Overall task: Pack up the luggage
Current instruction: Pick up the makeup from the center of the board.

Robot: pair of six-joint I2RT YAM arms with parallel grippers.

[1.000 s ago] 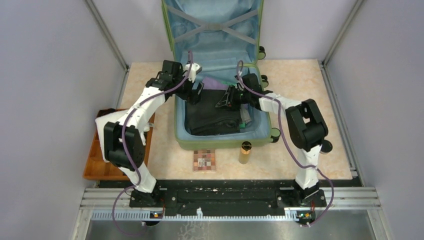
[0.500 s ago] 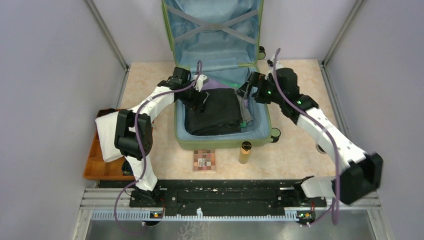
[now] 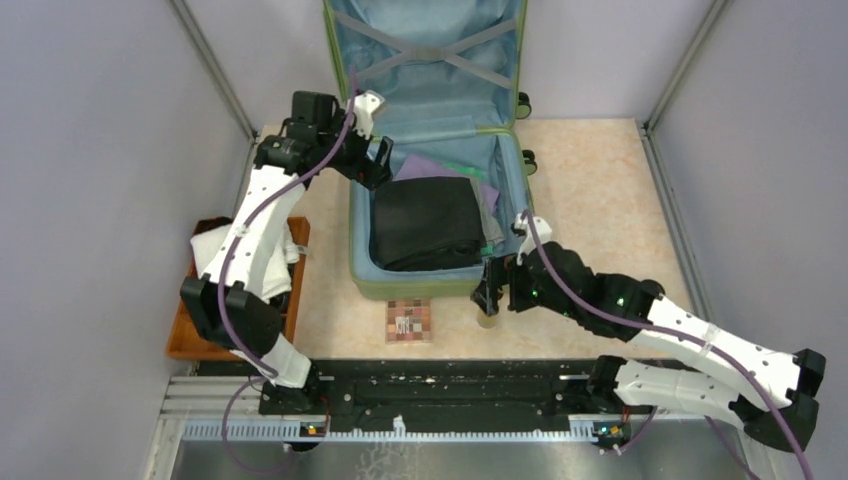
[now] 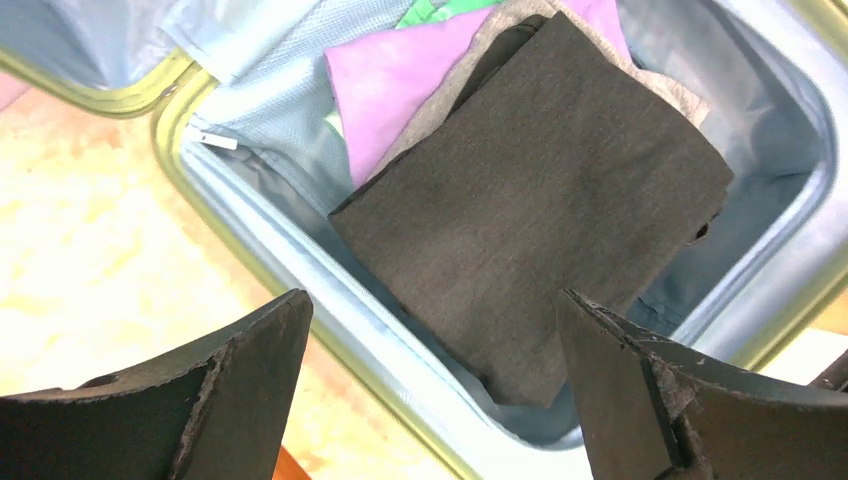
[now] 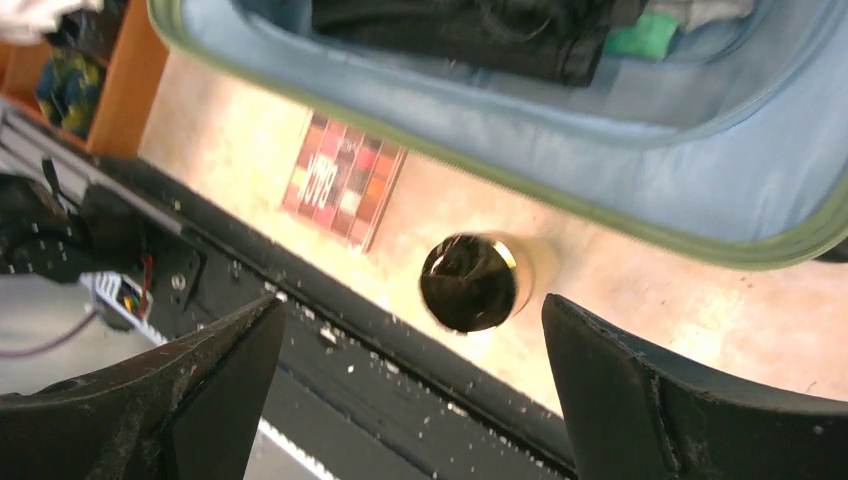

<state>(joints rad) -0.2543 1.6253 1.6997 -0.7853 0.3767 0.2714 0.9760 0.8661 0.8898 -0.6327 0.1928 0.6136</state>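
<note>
The left white-shelled robot arm (image 3: 255,225) and the right white-shelled robot arm (image 3: 700,335) had smooth white links joined by bulky black joint housings. A thin purple cable (image 3: 300,180) trailed along each. In the lower corners of the wrist views, the left gripper (image 4: 432,300) and the right gripper (image 5: 413,305) had dark grey wedge-shaped fingers (image 4: 240,400) with rough, chipped edges.

The luggage (image 3: 450,100) lid runs off the top edge (bottle (image 5: 468,283) seemingly blurred).

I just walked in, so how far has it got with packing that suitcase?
Done: folded clothes lie in the open suitcase. In hand: the right gripper hovers open over the bottle, not gripping yet; the left gripper is open above the suitcase's rim. Left: bottle, palette and the tray's contents lie outside.
</note>
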